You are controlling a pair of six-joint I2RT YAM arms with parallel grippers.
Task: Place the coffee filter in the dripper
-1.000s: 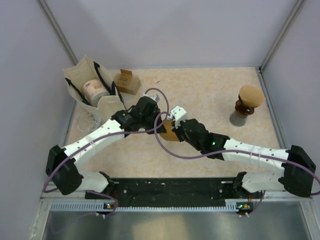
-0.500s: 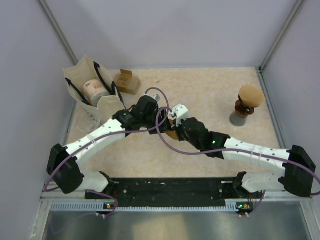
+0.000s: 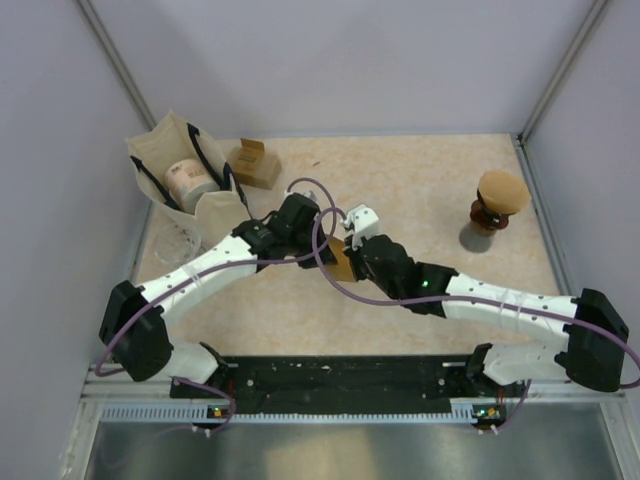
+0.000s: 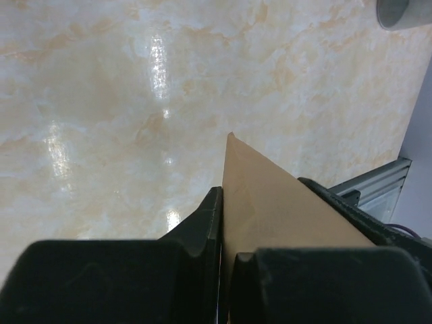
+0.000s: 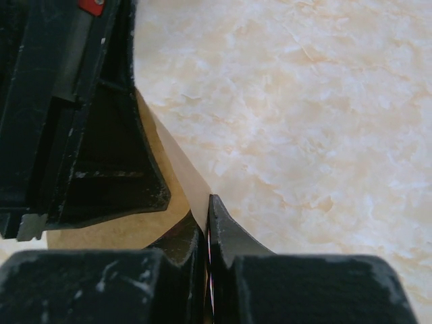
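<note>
The brown paper coffee filter (image 3: 340,263) hangs between my two grippers above the middle of the table. My left gripper (image 3: 322,245) is shut on it; in the left wrist view the filter (image 4: 270,202) stands as a flat sheet pinched between the fingers (image 4: 202,223). My right gripper (image 3: 350,245) is shut on the filter's other edge (image 5: 172,158), and the left gripper's black body (image 5: 88,135) is close beside it. The dripper (image 3: 498,200), tan-topped on a dark brown stand, is far right, well apart from both grippers.
A cream cloth bag (image 3: 170,145) holding a round container (image 3: 187,180) stands at the back left. A small cardboard box (image 3: 255,163) is beside it. A clear glass item (image 3: 175,240) lies by the left wall. Metal frame posts edge the table.
Both grippers have barely moved across the table, with the filter held between them. Less of the filter shows from above now.
</note>
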